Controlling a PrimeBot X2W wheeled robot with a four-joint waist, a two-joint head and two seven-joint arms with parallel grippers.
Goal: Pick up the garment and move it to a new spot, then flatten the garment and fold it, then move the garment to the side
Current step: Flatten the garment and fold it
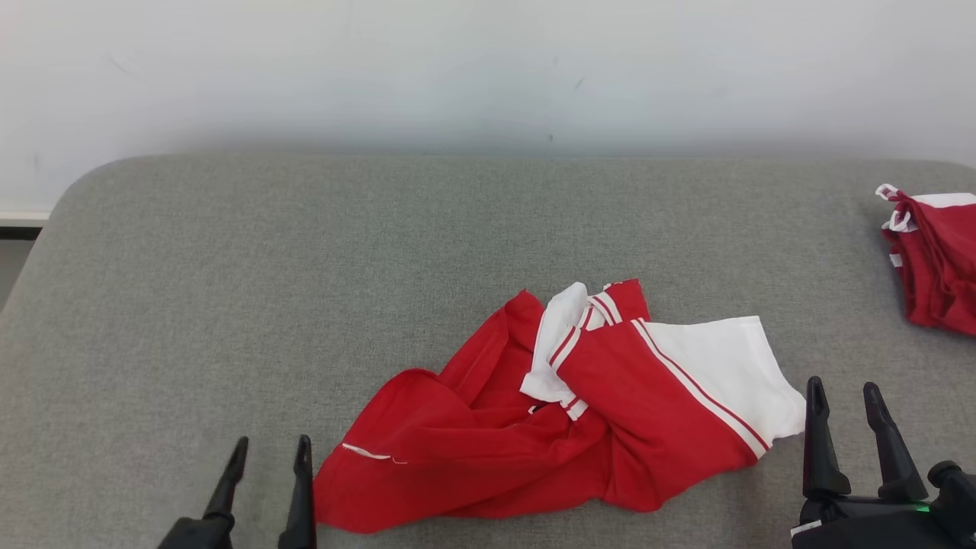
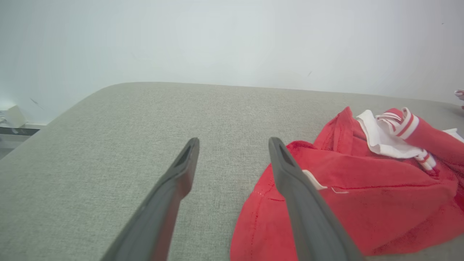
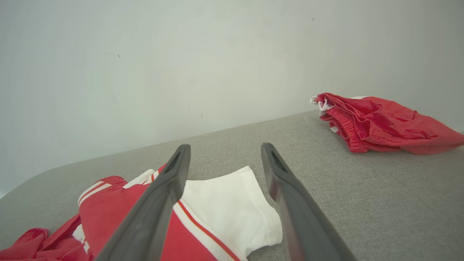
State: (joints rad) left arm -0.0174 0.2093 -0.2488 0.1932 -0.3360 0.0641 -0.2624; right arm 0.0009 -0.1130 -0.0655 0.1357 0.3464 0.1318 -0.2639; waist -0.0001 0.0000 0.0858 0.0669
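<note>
Our crumpled red-and-white fabric garment (image 1: pixel 579 412) lies in the near middle of the grey padded counter (image 1: pixel 229 267), between our left gripper (image 1: pixel 274 440) and right gripper (image 1: pixel 843 383), both jaws spread wide and empty. We judge it relocated; flattening, folding and setting aside remain.

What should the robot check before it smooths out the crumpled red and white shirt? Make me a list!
1. Left gripper open, holding nothing: ok.
2. Right gripper open, holding nothing: ok.
3. Red and white garment lying flat: not ok, it is bunched up.
4. Grey surface has bare room to its left: ok.
5. Other red garment lies apart at the far right: ok.
6. All corners findable: cannot tell, folds hide some.
</note>
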